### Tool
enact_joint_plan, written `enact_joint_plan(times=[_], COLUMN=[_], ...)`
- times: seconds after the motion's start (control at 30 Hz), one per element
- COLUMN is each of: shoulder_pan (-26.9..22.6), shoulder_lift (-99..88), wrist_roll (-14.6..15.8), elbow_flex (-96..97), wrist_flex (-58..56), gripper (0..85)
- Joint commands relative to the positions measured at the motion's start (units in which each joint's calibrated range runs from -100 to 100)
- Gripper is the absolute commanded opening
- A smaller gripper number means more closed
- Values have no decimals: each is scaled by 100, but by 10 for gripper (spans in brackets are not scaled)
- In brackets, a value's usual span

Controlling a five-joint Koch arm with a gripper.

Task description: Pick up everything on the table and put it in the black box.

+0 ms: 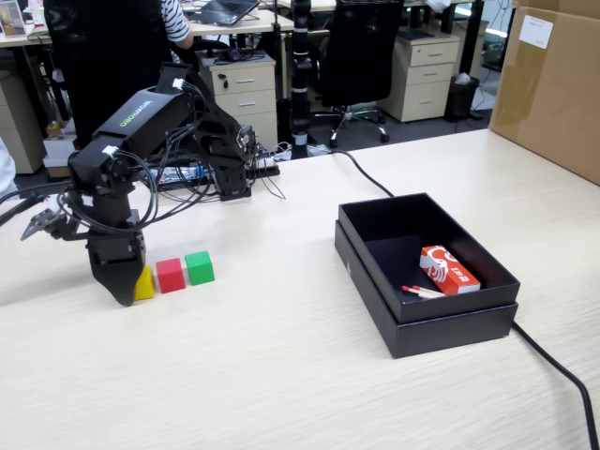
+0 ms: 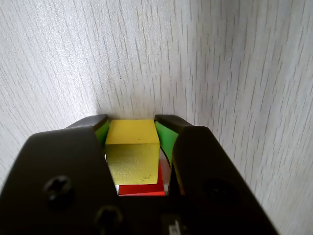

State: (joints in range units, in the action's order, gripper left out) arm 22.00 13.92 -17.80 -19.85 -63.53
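Gripper (image 2: 133, 128) is down at table level w/ both jaws flanking the yellow cube (image 2: 132, 154). Wrist view shows the cube filling the gap btw the green-padded inner faces, so it looks clamped on the cube or v. close to it; I judge it closed on the cube, which sits on the table (image 1: 281, 375), not lifted.

Using the black box (image 1: 427, 272) as landmark: all three cubes sit in a row well apart from it, off to its left in the fixed view. Yellow cube (image 1: 144, 284) is farthest from the box, partly hidden by the gripper (image 1: 122, 291); red cube (image 1: 170, 275) is next, touching or just beside it; green cube (image 1: 199, 267) is nearest the box.

Inside the box: only a red-and-white matchbox (image 1: 449, 269) and a few matchsticks (image 1: 422, 292), no cubes.

Progress, as I judge it: nothing delivered yet. Step 1 (grasp yellow) under way; lift, carry, drop left, then red and green.
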Motion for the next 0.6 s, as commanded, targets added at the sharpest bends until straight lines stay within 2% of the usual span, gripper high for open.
enact_joint_plan(times=[0.0, 0.2, 0.33, 0.43, 0.57], shoulder_pan=[78, 63, -176, -479, -1172], shoulder_lift=[-296, -2097, -3302, -4117, -4943], wrist_roll=[5, 0, 166, 357, 742], elbow_flex=[-245, 36, 181, 353, 526], wrist_flex=[103, 94, 94, 94, 85], gripper=[9, 8, 8, 8, 8])
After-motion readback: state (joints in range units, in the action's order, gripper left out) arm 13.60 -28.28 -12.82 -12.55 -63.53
